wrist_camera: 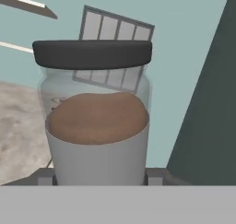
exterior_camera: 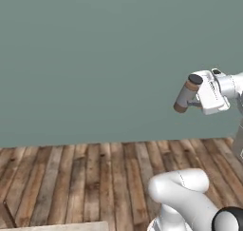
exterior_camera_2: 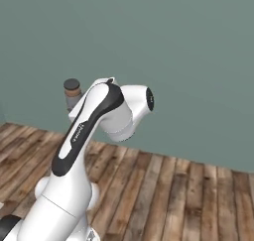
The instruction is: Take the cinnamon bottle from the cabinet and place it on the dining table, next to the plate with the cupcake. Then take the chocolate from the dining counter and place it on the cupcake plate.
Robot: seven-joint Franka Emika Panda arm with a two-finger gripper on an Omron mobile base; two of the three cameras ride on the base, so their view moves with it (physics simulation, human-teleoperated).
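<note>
Stage: I judge bottle fetched, not yet set down | gripper [exterior_camera: 193,103] clamped on cinnamon bottle [exterior_camera: 186,93], carried in mid-air above wooden floor [exterior_camera: 95,178] (tilted, cap up) | left: placing by plate, then the chocolate.

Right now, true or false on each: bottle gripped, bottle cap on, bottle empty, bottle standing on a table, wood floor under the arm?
1. The end effector is shut on the cinnamon bottle. True.
2. The bottle has lost its cap. False: a dark cap sits on top of it.
3. The bottle is empty. False: the hand view shows brown powder filling it to well above half height.
4. The bottle stands on a table. False: it hangs tilted in the air in front of the grey-green wall, held from the side.
5. The floor below the arm is wooden planks. True.
</note>
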